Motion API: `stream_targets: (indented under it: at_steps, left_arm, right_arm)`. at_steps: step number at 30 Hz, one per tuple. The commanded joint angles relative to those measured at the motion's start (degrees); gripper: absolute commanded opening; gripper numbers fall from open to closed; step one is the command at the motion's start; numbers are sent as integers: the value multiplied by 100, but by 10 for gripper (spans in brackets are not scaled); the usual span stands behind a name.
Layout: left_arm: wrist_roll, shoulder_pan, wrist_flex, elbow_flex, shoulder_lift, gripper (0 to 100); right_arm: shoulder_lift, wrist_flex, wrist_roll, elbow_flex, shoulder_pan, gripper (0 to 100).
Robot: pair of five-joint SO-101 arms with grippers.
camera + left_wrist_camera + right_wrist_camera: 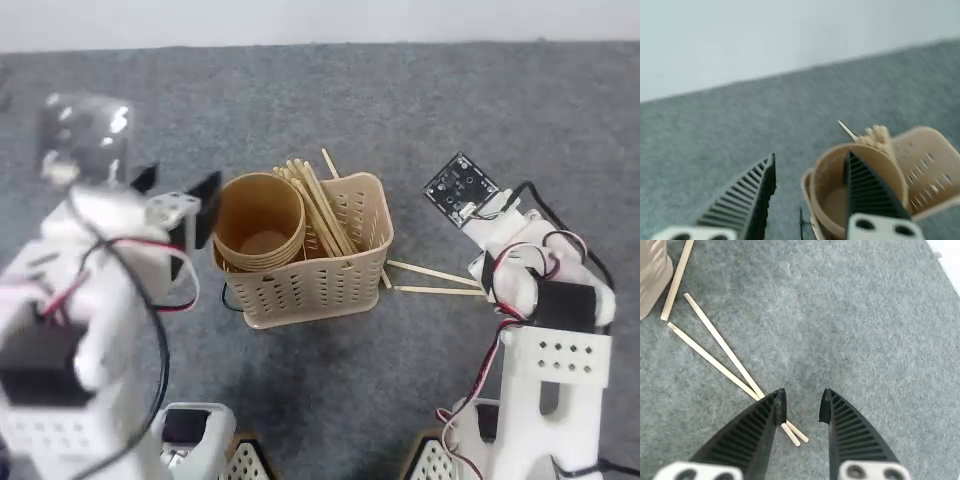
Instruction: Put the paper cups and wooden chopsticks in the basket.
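Right gripper: empty, jaws moderately apart, pointing down at the grey worktop. The near ends of two loose chopsticks lie flat just under one fingertip, off-centre rather than between the jaws. The two sticks touch or nearly cross at this end and fan apart toward the basket.

Left gripper: empty, jaws wide, held above the worktop at the basket's outer side, one finger close to the rim of the paper cups. Cups are nested in one stack and stand inside the basket.

A bundle of wooden chopsticks leans in the basket beside the cups. One further stick has its end on the worktop at the basket's corner. Cannot tell whether it pokes out through the wall or leans outside.

Judgement: cups done and most sticks stowed. Step in hand is pickup of the two loose chopsticks by the right arm.

Next move calls for:
- shifting sideways so both sticks sit between the jaws
- taking them further from their ends so they do not droop
- lowering to the worktop and closing fully, since the sticks are thin and lie flat

Risk: only one stick caught.
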Motion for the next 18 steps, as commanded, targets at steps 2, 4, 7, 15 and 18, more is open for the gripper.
stream_targets:
  at_steps: [2, 4, 7, 15, 18]
  left_arm:
    - [70, 273, 703, -1305, 1284, 209]
    - [70, 35, 703, -1314, 1582, 208]
    - [62, -176, 703, -1103, 1925, 208]
    - [35, -325, 712, -681, 2268, 207]
    - [44, -308, 721, -101, 2119, 207]
  right_arm:
    - [-163, -110, -62, 105, 57, 123]
    - [-163, -110, -62, 202, 66, 123]
    - [-163, -127, -62, 352, 66, 123]
    - [-163, -365, -62, 563, 57, 123]
    - [-163, -365, -62, 571, 57, 123]
